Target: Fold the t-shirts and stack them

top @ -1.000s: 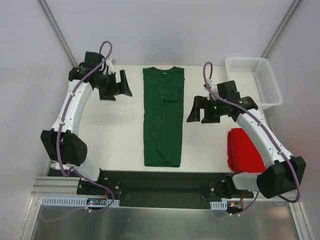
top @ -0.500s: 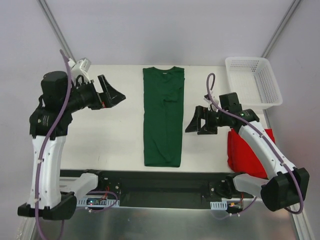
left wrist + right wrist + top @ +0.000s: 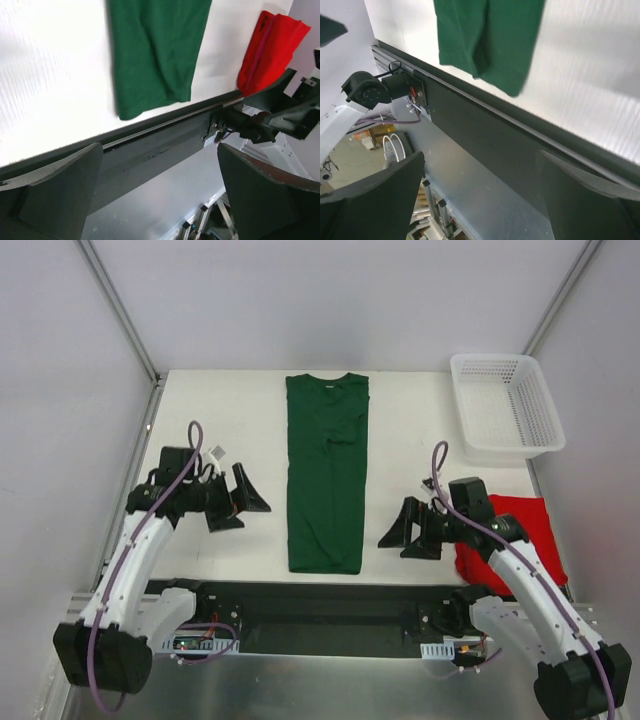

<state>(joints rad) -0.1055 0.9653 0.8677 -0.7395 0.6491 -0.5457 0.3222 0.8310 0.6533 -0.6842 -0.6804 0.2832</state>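
Note:
A green t-shirt point(image 3: 326, 472), folded lengthwise into a long strip, lies down the middle of the white table point(image 3: 230, 430); its hem end shows in the left wrist view point(image 3: 155, 50) and in the right wrist view point(image 3: 490, 40). A folded red t-shirt point(image 3: 505, 535) lies at the near right, partly under the right arm, and appears in the left wrist view point(image 3: 270, 47). My left gripper point(image 3: 248, 508) hovers open left of the green shirt's hem, holding nothing. My right gripper point(image 3: 400, 532) stands open to the hem's right, also holding nothing.
A white plastic basket point(image 3: 505, 403) stands at the far right corner. A black rail point(image 3: 330, 605) runs along the table's near edge between the arm bases. Metal frame posts point(image 3: 115, 305) rise at the back corners.
Both arms have pulled back from mid-table toward the near edge. Their grippers now hover well above the table, either side of the green shirt's hem. The shirts have not moved.

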